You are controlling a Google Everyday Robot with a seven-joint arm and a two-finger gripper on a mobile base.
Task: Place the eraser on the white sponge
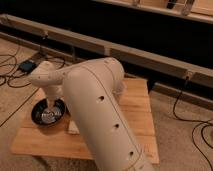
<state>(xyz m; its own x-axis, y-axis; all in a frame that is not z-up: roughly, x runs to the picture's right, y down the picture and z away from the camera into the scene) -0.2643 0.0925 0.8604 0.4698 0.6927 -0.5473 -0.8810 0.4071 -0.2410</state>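
My white arm (pixel 100 110) fills the middle of the view and reaches left over a wooden table (pixel 135 107). The gripper (pixel 50 106) hangs down from the wrist over a dark bowl (pixel 48 112) at the table's left side, its tip at or just inside the bowl. The eraser is not in sight; it may be hidden by the arm or the gripper. A small off-white piece (pixel 73 127) shows at the arm's left edge, right of the bowl. I cannot tell whether it is the white sponge, as the arm hides most of it.
The table stands on a speckled floor with black cables (pixel 190 117) at the right and more cables with a small blue box (pixel 26 65) at the left. A long rail and dark wall run behind the table.
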